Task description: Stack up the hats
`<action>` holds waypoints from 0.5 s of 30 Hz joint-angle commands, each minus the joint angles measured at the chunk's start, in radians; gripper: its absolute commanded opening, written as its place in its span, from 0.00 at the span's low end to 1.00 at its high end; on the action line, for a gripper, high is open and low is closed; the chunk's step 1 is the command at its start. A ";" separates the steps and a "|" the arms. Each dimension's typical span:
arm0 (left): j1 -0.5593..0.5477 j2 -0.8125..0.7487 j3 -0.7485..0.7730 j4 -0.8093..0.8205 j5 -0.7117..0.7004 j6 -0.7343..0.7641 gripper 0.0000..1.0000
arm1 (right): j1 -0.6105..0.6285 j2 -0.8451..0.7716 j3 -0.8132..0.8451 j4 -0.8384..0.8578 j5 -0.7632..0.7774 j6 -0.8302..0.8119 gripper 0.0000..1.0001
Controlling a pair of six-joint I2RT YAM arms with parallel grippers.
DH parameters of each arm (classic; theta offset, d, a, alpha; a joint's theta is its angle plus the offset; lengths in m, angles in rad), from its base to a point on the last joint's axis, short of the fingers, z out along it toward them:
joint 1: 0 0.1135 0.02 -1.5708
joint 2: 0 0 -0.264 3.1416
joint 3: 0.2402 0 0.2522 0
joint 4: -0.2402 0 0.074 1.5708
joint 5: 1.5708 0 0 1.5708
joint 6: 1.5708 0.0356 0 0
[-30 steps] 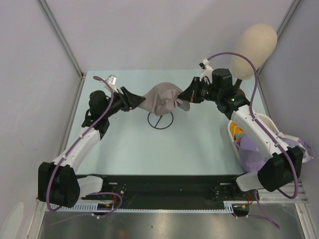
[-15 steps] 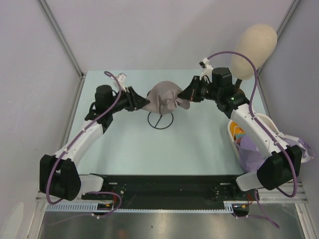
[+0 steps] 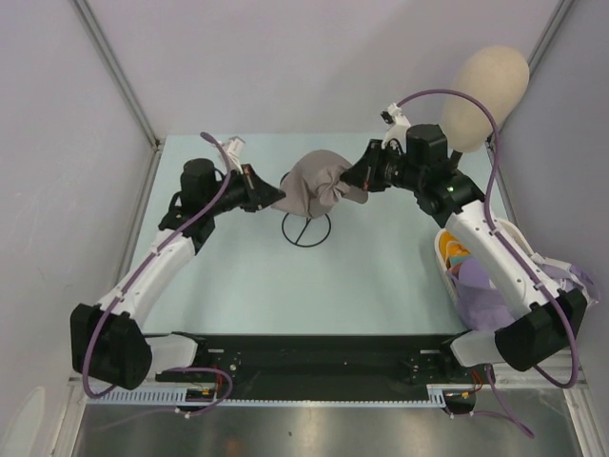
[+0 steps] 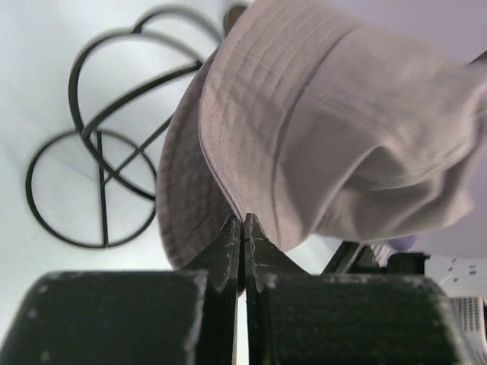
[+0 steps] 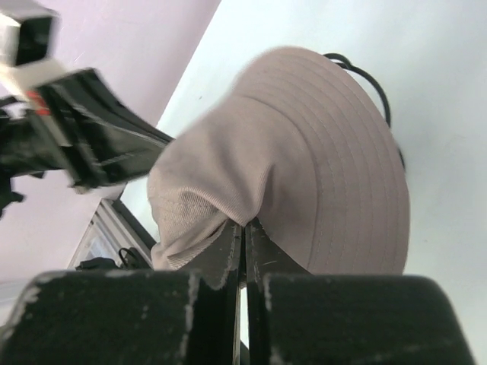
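We see the hat (image 3: 319, 186) as soft woven cloth, matt, with a fine ribbed weave and close rows of stitching round its brim; it creases and folds readily. The left gripper (image 3: 278, 196) and the right gripper (image 3: 351, 178) have fingers of matt black plastic, faintly speckled and scuffed pale along their edges. The wire stand (image 3: 306, 231) looks to us like thin coated metal, though the blur in the left wrist view leaves its sheen uncertain. The table (image 3: 381, 286) is smooth and matt. The mannequin head (image 3: 485, 90) is matt with a fine grainy skin. The arm shells (image 3: 152, 276) are smooth, slightly glossy plastic, and the cables (image 3: 447, 95) have a rubbery sheath.
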 commanded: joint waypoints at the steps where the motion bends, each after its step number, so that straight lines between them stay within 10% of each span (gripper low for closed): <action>1: -0.008 -0.143 0.099 0.070 -0.039 -0.091 0.00 | -0.004 -0.110 0.020 -0.024 0.091 -0.044 0.03; 9: -0.008 -0.235 0.141 0.128 -0.086 -0.257 0.00 | -0.053 -0.167 -0.023 -0.104 0.119 -0.057 0.77; 15: -0.033 -0.219 0.204 0.119 -0.143 -0.308 0.00 | -0.092 -0.239 -0.033 -0.134 0.134 -0.053 0.97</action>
